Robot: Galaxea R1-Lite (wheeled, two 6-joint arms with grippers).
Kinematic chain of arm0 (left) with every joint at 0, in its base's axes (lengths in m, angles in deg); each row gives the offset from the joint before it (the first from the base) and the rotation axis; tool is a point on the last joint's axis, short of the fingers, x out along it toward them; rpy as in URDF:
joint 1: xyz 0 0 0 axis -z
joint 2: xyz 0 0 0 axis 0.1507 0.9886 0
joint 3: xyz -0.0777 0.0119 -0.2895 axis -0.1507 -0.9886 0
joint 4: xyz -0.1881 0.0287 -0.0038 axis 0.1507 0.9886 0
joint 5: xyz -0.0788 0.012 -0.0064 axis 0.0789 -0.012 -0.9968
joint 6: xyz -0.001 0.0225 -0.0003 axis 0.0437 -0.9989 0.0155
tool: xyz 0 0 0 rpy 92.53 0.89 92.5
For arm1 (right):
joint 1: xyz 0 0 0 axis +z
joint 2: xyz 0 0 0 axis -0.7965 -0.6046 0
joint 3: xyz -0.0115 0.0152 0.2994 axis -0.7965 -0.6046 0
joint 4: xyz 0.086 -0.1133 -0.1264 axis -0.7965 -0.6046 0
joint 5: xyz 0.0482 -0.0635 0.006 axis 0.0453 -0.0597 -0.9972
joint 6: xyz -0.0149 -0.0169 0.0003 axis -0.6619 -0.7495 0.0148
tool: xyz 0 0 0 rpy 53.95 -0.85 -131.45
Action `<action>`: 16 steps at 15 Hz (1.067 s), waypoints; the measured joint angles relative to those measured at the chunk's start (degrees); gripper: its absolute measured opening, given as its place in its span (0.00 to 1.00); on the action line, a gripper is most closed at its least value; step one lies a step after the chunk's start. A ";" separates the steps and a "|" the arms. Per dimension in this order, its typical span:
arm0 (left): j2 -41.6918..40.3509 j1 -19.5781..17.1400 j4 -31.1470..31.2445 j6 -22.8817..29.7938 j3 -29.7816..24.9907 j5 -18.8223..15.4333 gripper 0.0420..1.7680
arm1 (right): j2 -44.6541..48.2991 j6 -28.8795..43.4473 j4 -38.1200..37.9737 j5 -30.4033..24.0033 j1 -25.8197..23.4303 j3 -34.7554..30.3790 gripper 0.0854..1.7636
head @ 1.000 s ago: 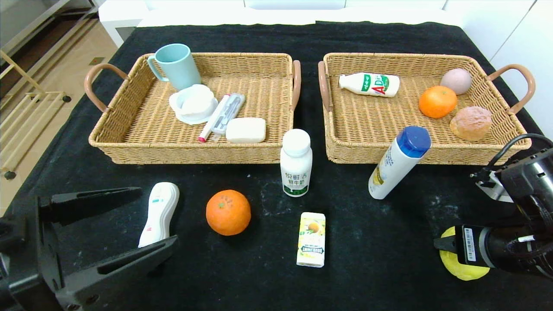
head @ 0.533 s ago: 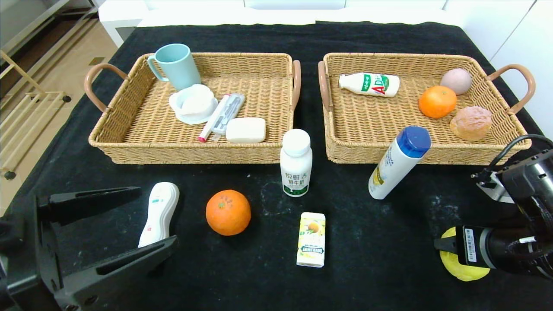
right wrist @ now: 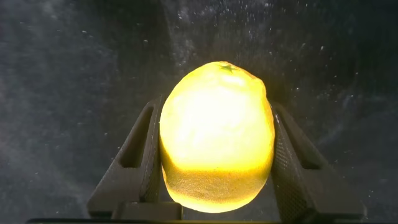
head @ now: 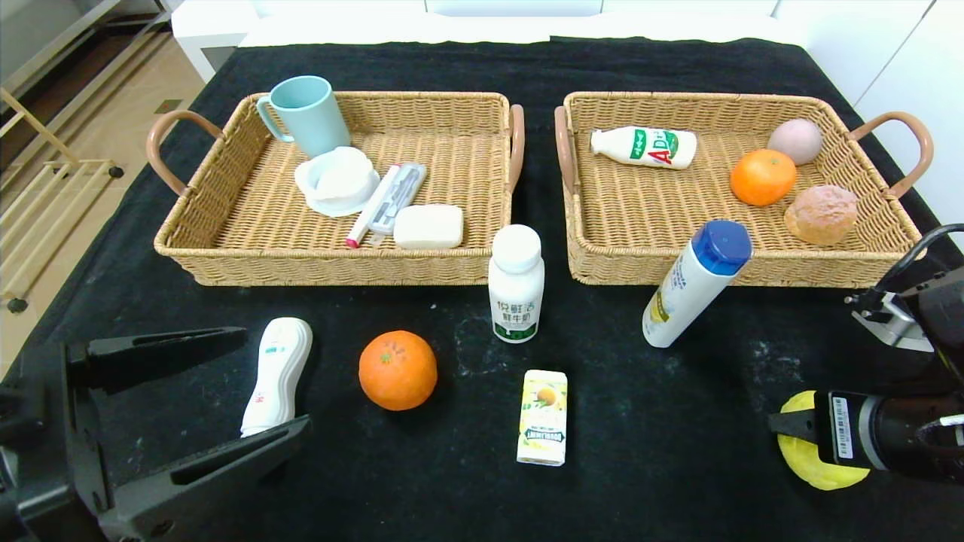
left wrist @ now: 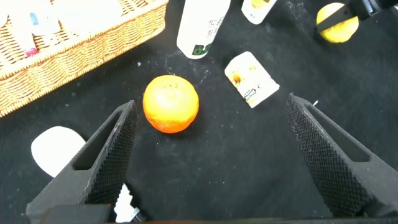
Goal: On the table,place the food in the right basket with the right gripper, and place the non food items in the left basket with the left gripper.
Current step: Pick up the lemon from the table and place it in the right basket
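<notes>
R gripper (head: 787,429) sits low at the table's (head: 678,467) near right corner, fingers (right wrist: 134,163) closed against both sides of the lemon (right wrist: 216,134); wrist view shows both pads touching the peel, lemon between them. Can't tell if it's lifted or on the cloth.

Key relation: the right basket (head: 723,267) lies straight ahead of that gripper, farther from the robot and a bit toward centre, w/ its near wall between lemon and floor. So the carry likely needs up first, then forward over the rim. The blue-cap tube (head: 697,282) leans just by that wall, left of the path.

L gripper (head: 188,406) is wide open, holding nothing, left finger close to the wavy bottle (head: 276,373), not touching.
</notes>
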 joint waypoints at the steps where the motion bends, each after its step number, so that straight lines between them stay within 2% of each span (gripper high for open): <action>1: 0.00 0.00 0.02 -0.06 0.00 -0.02 0.97 | 0.41 -0.24 -0.11 0.11 0.11 0.24 0.56; 7: 0.02 0.00 0.05 -0.59 -0.09 0.00 0.97 | 1.71 -3.67 -3.30 0.77 0.11 4.91 0.56; 11: -0.11 0.00 -0.13 -0.88 -0.28 -0.02 0.97 | 1.01 -5.75 -7.79 0.83 0.02 13.25 0.56; 16: -0.35 -0.02 -0.59 -0.88 -0.28 0.00 0.97 | -3.07 -10.61 -9.91 0.89 -1.35 25.22 0.56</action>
